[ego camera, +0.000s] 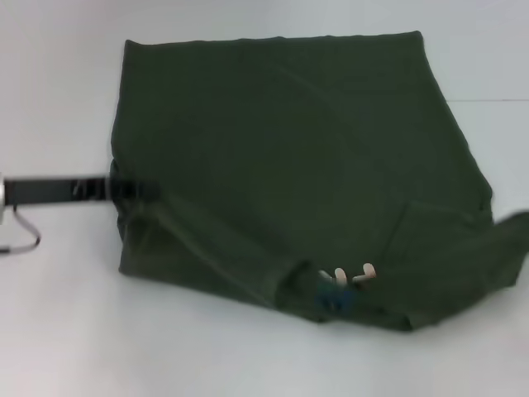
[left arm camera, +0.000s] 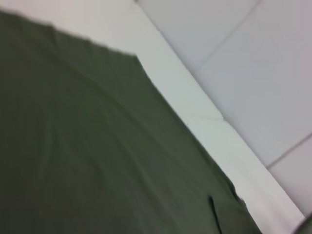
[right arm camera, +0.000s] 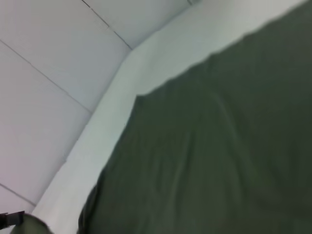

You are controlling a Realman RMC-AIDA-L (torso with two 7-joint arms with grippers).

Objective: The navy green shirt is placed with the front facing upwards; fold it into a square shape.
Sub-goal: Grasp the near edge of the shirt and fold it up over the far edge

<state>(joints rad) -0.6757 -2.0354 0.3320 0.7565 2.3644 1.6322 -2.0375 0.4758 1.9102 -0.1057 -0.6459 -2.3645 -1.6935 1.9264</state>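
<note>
One shirt (ego camera: 289,157) half-folded, left claw (ego camera: 136,190) at edge

Nothing legible: only pale letter fragments (ego camera: 351,274) peek from the navy green shirt (ego camera: 289,157) near its 5 o'clock edge.

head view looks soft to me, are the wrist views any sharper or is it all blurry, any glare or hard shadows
Head view: soft throughout, the navy green shirt shows folds but the pale lettering near its front edge is unreadable; the left arm is a dark smear. Left wrist view: motion-blurred cloth, the table edge soft. Right wrist view: equally blurred. Lighting is flat everywhere, with no glare or hard shadows.
</note>
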